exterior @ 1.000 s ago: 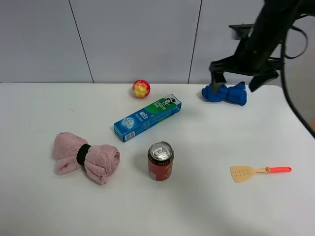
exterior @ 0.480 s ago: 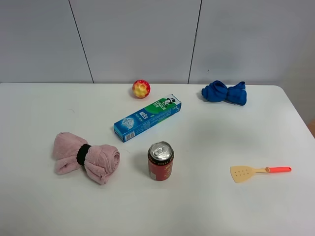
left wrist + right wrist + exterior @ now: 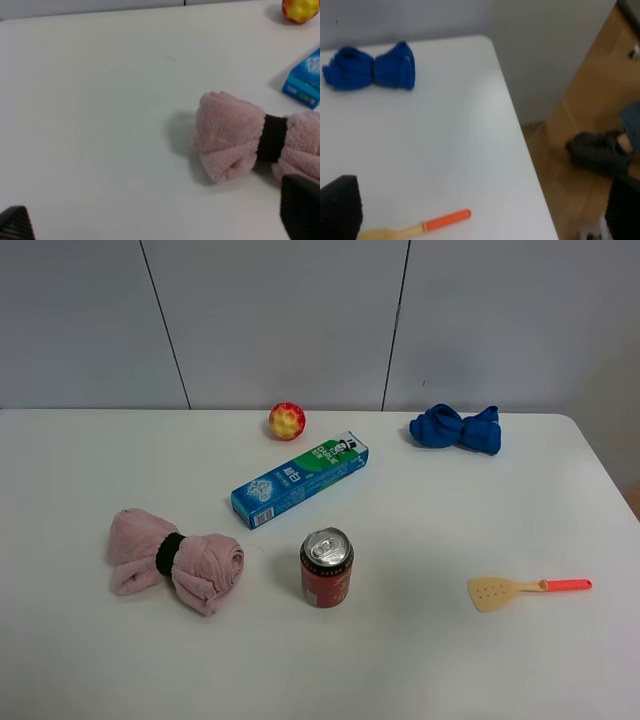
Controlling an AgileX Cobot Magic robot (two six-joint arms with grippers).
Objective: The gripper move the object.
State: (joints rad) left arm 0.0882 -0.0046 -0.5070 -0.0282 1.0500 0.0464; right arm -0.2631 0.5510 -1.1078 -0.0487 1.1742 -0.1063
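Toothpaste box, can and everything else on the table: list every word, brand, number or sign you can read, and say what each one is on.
Toothpaste box: white characters and a small logo on its blue-green face, too small and blurred to read.
Red can: pale markings on its side, unreadable.
Pink towel, blue cloth, apple, spatula: no text seen.
No text can be quoted.

Towel (image 3: 175, 560) left of can (image 3: 326, 568), box (image 3: 299, 479) behind can, spatula (image 3: 526, 590) right
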